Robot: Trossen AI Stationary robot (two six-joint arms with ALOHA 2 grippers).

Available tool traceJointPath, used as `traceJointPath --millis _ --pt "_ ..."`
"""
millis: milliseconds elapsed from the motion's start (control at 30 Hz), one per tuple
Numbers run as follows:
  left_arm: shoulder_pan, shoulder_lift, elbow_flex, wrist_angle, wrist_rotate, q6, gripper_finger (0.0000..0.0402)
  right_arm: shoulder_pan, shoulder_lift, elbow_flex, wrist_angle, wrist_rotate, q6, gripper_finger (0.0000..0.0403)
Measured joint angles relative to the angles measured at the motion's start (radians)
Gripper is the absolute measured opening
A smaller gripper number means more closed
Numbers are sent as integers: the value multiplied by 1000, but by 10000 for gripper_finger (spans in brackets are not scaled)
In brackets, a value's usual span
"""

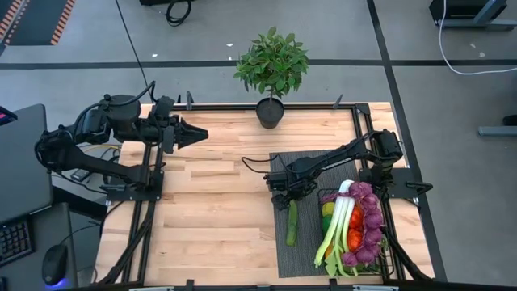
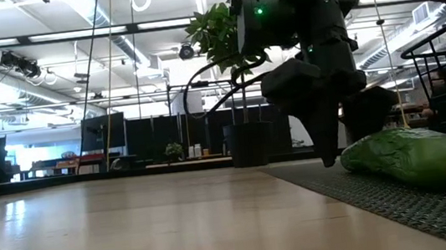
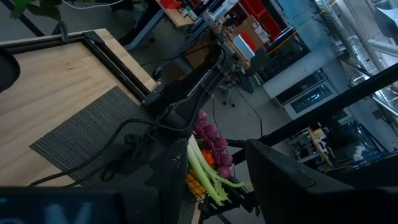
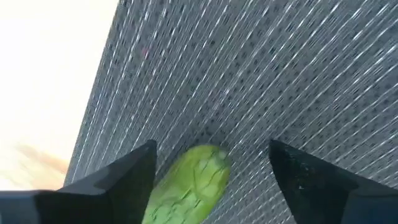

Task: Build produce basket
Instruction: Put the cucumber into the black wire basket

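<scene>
Right hand [image 4: 211, 165] straddles cucumber [image 4: 189, 183]; overhead hides this.

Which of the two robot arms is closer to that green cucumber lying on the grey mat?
The right. The right gripper hangs just over one end of the cucumber, fingers open astride it. The left gripper waits far across the table.
</scene>
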Motion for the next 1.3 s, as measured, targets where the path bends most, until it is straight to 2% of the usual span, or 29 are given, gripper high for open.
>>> traceJointPath --millis 267,500,633,800,967,1133,1200,1300 --pt "0 0 0 0 0 0 172 -1 0 0 -26 -180 -54 268" --pt "0 0 0 0 0 0 172 -1 0 0 -91 -196 -90 263" --pt "0 0 0 0 0 0 172 -1 0 0 -92 -205 -92 242" --pt "0 0 0 0 0 0 172 -1 0 0 -92 -197 -103 189" --pt "0 0 0 1 0 -6 172 -1 -30 0 -86 -190 -111 104" --pt "0 0 0 3 0 -19 172 -9 -100 0 -87 -138 -120 17" --pt "0 0 0 3 0 -18 172 -18 -128 0 -87 -133 -121 8" --pt "0 0 0 3 0 -18 172 -33 -159 0 -87 -154 -128 35"
